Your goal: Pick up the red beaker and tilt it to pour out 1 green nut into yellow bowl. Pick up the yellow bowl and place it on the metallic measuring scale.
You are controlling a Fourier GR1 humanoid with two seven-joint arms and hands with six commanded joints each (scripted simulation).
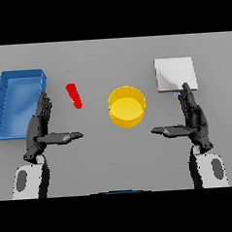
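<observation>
Grey table [96, 153] fills my head view. Centred on it I see the yellow bowl [127, 107], with the red beaker [74, 96] to its left and the metallic measuring scale [175, 74] to its right. A blue tray [5, 103] sits far left. My left hand [41, 130] and right hand [192, 119] hover with fingers straight, thumbs spread inward, holding nothing.

head view, high, facing down, table [115, 157]
</observation>
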